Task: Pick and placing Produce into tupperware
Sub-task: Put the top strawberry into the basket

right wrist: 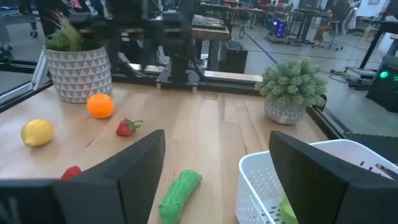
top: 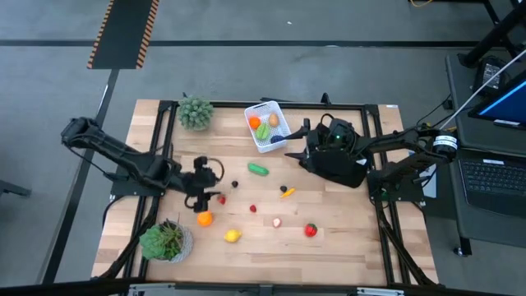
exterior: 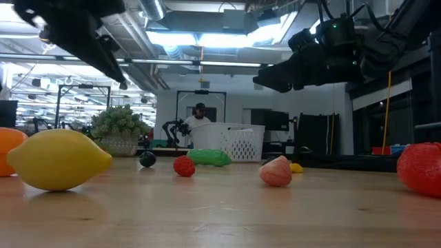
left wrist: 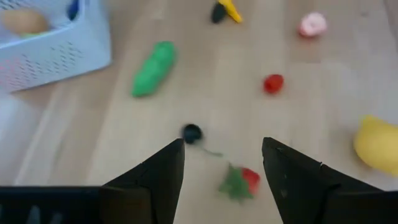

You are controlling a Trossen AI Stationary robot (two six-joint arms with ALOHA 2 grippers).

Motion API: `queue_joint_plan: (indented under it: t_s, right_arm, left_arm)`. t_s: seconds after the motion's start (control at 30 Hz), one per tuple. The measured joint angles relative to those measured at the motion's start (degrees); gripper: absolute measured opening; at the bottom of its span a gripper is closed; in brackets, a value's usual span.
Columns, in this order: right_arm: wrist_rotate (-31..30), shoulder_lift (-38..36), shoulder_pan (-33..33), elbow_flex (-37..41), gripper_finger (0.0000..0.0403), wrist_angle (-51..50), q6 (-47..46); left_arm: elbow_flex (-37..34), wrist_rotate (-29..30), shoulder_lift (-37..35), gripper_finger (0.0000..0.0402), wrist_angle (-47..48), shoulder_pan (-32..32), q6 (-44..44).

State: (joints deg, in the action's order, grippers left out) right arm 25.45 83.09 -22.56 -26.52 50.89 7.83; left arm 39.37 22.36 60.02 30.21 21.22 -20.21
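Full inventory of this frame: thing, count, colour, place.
White perforated plastic tub: 1, back centre, holding orange, green and tan toy produce.
Green toy cucumber: 1, in front of the tub.
Red toy strawberry: 1, below the left gripper.
Orange toy fruit: 1, front left.
Yellow toy lemon: 1, front.
Red toy tomato: 1, front right.
Potted plants: 2, green, back left and front left.
Left gripper: fingers open.
Right gripper: open, by the tub.
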Motion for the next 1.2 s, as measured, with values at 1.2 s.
queue_joint_plan:
  t_s: [1.2]
  right_arm:
    - [-3.88,0.02,8.91,0.0,0.0289,3.12,-6.0]
  left_arm:
    - [16.84,-0.16,25.65,0.0206,17.35,6.96,-49.72]
